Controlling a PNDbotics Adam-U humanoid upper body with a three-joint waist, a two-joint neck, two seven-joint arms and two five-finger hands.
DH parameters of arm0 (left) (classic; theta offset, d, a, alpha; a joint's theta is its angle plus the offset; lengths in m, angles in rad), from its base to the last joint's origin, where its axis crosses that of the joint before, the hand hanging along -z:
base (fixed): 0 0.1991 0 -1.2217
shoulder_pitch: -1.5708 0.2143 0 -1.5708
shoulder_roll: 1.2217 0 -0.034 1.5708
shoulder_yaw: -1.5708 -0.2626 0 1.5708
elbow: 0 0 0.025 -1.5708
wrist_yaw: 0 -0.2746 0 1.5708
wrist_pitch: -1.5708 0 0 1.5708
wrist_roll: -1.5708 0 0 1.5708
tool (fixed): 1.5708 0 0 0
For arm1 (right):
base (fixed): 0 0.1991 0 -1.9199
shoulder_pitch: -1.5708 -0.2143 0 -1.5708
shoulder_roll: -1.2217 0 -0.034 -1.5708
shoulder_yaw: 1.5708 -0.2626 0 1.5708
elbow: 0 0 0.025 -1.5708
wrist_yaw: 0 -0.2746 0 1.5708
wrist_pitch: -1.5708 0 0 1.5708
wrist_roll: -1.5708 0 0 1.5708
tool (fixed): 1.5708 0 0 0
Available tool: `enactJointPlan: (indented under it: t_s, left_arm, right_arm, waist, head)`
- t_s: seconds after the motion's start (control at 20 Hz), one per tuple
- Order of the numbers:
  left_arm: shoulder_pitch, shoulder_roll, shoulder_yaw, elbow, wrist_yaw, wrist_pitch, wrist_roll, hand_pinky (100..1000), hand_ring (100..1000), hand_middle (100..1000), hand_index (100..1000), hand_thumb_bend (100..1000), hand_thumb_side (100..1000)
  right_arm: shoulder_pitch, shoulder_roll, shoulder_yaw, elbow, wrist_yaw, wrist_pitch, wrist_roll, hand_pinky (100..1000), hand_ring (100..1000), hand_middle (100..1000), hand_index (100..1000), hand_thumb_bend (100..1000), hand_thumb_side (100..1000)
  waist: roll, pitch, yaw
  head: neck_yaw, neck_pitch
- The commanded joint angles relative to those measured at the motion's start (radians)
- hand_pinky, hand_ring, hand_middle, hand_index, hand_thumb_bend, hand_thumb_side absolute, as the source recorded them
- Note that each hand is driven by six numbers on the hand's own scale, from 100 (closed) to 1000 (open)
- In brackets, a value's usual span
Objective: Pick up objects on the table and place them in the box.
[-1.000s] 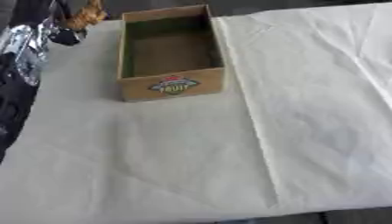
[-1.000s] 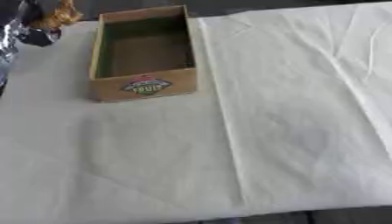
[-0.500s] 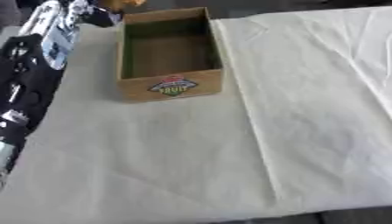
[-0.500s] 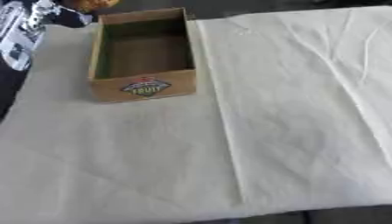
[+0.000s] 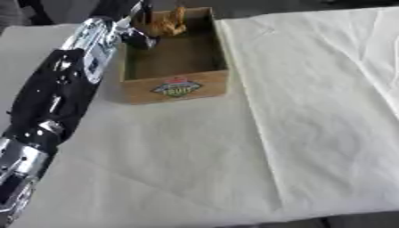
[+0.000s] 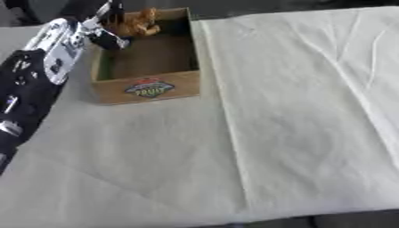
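A cardboard box [image 5: 176,90] with a fruit label on its front wall stands on the pale cloth at the upper left. My left arm reaches up along the left side, and my left hand [image 5: 136,29] is over the box's far left corner. Its fingers are curled on a small orange-brown object [image 5: 170,23], which hangs just above the far end of the box's inside. What the object is I cannot make out. The rest of the box's dark floor [image 6: 152,55] shows nothing in it. My right hand is in no view.
A cream cloth [image 5: 311,111] with creases covers the table, running to the front edge at the bottom. My black and silver left forearm [image 5: 54,98] lies over the table's left side.
My left arm has stretched forward and swung right, carrying the orange-brown object from beyond the box's left corner to over its far end.
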State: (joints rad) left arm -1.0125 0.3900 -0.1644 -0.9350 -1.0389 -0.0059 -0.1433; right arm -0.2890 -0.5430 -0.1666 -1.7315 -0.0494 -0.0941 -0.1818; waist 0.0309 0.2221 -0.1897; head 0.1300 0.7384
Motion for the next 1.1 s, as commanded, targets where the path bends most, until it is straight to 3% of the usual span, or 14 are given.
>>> enactJointPlan:
  t_s: [0.05,0.35,0.4,0.45,0.5,0.55,0.65,0.85,0.9,1.1]
  left_arm:
    - [-0.015,0.005,-0.002,0.017,0.013,-0.007,-0.073,463,390,324,394,436,100]
    - [-0.002,-0.005,-0.010,0.036,0.092,-0.030,-0.172,488,430,375,441,503,100]
    - [-0.001,-0.004,-0.013,0.032,0.100,-0.035,-0.182,547,509,481,553,670,100]
    - [-0.001,-0.003,-0.015,0.026,0.106,-0.039,-0.191,568,537,523,609,758,153]
    - [0.000,0.000,-0.016,0.015,0.109,-0.042,-0.191,615,597,592,689,923,285]
    - [0.000,0.002,-0.016,0.003,0.110,-0.045,-0.186,635,622,624,725,979,368]
    - [0.003,0.007,-0.015,-0.025,0.111,-0.048,-0.163,675,672,684,772,1000,471]
    - [0.009,0.013,-0.019,-0.057,0.117,-0.051,-0.122,679,677,688,774,1000,479]
    - [0.004,0.010,-0.014,-0.064,0.121,-0.054,-0.117,700,692,704,776,1000,609]
    - [-0.018,0.021,0.066,-0.153,0.176,-0.107,-0.060,674,667,674,742,1000,597]
  right_arm:
    - [-0.010,-0.019,-0.009,-0.006,-0.007,-0.001,0.004,444,590,682,845,100,316]
    - [-0.009,-0.018,-0.009,-0.006,-0.007,-0.001,0.003,445,589,682,845,100,317]
    - [-0.009,-0.017,-0.009,-0.006,-0.007,-0.001,0.003,445,590,682,845,100,317]
    - [-0.009,-0.017,-0.009,-0.006,-0.007,-0.001,0.003,445,589,682,845,100,317]
    - [-0.008,-0.017,-0.010,-0.006,-0.007,-0.001,0.003,445,589,681,845,100,318]
    - [-0.008,-0.017,-0.010,-0.006,-0.007,-0.001,0.003,445,589,681,845,100,318]
    - [-0.007,-0.017,-0.011,-0.006,-0.007,0.000,0.003,445,589,681,845,100,318]
    - [-0.006,-0.016,-0.011,-0.006,-0.007,0.000,0.003,445,589,681,845,100,319]
    - [-0.005,-0.015,-0.011,-0.005,-0.008,0.000,0.003,446,589,681,845,100,318]
    - [-0.001,-0.016,-0.014,-0.003,-0.007,0.000,0.000,446,590,681,844,100,318]
  waist:
    - [-0.006,-0.016,0.003]
    - [-0.007,-0.018,0.008]
    - [-0.007,-0.019,0.009]
    - [-0.007,-0.019,0.009]
    - [-0.006,-0.020,0.010]
    - [-0.007,-0.020,0.010]
    - [-0.007,-0.021,0.012]
    - [-0.007,-0.021,0.012]
    - [-0.009,-0.024,0.014]
    - [-0.014,-0.026,0.031]
  head:
    - [0.000,0.004]
    - [-0.002,0.000]
    - [-0.002,0.000]
    - [-0.002,0.000]
    - [-0.002,-0.001]
    - [-0.003,-0.001]
    - [-0.004,-0.001]
    - [-0.003,-0.001]
    - [-0.004,0.000]
    - [-0.011,0.001]
